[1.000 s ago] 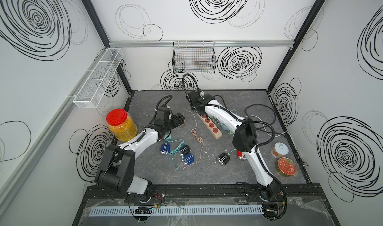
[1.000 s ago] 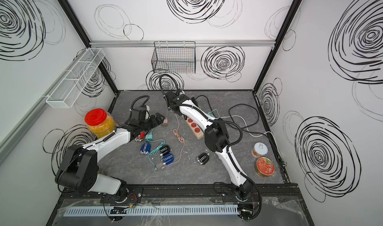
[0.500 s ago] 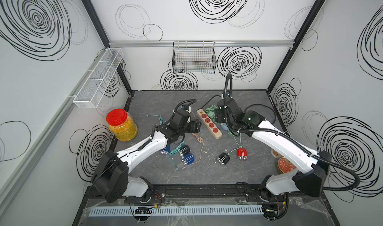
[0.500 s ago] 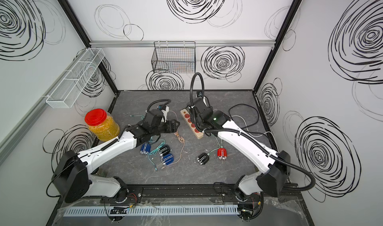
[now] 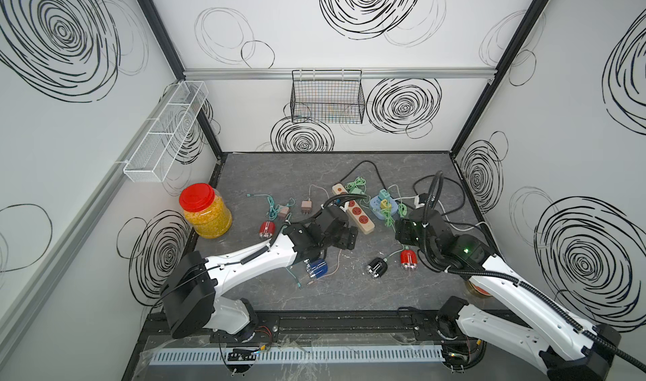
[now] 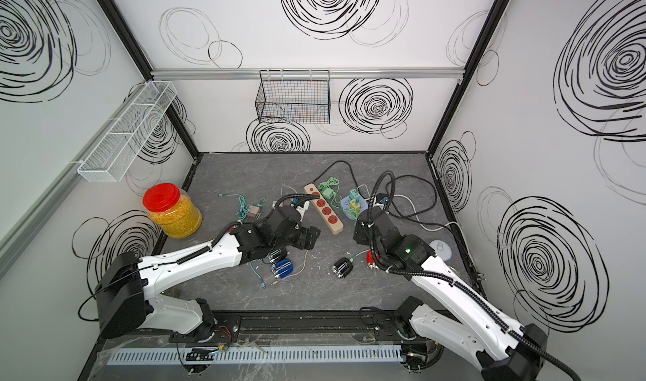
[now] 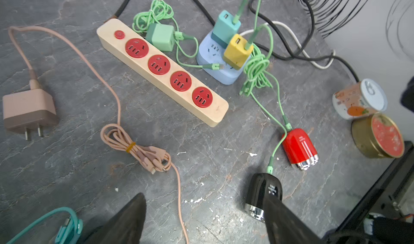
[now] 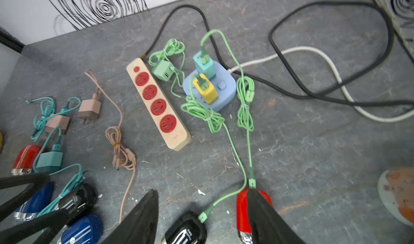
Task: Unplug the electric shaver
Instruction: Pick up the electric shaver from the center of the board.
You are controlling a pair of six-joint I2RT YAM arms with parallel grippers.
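Observation:
A red electric shaver (image 5: 408, 259) (image 8: 242, 211) and a black one (image 5: 377, 266) (image 7: 262, 192) lie at the front right of the table. Each has a green cable (image 8: 246, 110) plugged into its end. The cables run to a teal charger (image 8: 203, 63) and a yellow charger (image 8: 206, 89) on a blue socket cube (image 5: 383, 208). My right gripper (image 5: 402, 231) (image 8: 201, 220) hovers open just behind these two shavers, holding nothing. My left gripper (image 5: 349, 240) (image 7: 201, 220) is open and empty near the front end of the beige power strip (image 5: 353, 209).
Under and beside my left arm lie a blue shaver (image 5: 316, 268), another red shaver (image 5: 266, 229), loose pink chargers (image 7: 29, 110) and teal cables. A red-lidded jar (image 5: 206, 209) stands at the left. Two cans (image 7: 358, 99) sit at the right edge. Black and white cords loop at the back right.
My right arm has swung from the far end of the power strip back to the front right, above the plugged shavers. My left gripper has moved right, toward the strip's front end.

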